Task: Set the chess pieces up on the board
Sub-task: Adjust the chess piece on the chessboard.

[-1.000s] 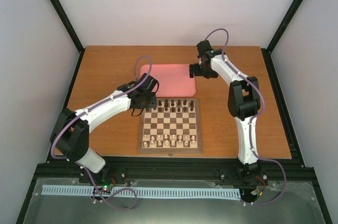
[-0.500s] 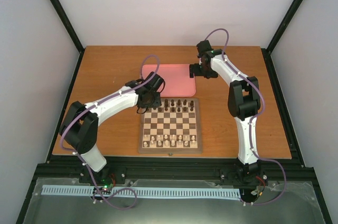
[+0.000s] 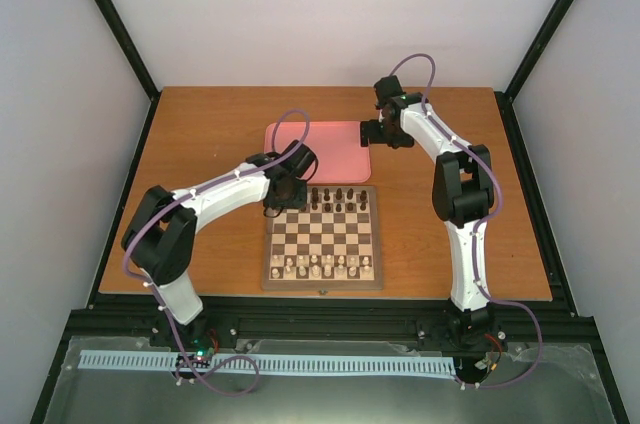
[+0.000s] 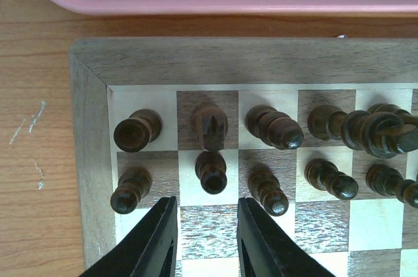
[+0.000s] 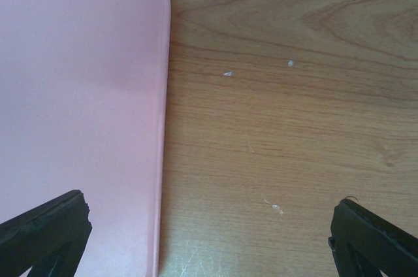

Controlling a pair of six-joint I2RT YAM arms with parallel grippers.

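- The board (image 3: 322, 237) sits on the worktop (image 3: 200, 134), just on the near side of the pink tray (image 3: 320, 144). The dark pieces (image 3: 337, 198) stand in two rows along its far edge, and pale pieces (image 3: 320, 264) line the near edge.
- My left pincer (image 4: 207, 206) hangs over the board's far-left corner. Its fingers are set narrow, with nothing between them.
- In the left wrist view, the rook (image 4: 137, 130) and knight (image 4: 210, 125) are upright on the back row. One pawn (image 4: 212, 171) stands just beyond the gap, apart from both fingers.
- My right pincer (image 5: 209, 205) is spread wide and holds nothing, straddling the tray's right edge.
- I judge the dark side close to done at this corner, since I see no dark piece lying off the board. The pieces further right bunch and overlap, so I cannot count them.
- The next move calls for lowering the left pincer straight toward the pawn, because a sideways drift could topple the pawns.
- After that I would check the rows from above for any vacant square.
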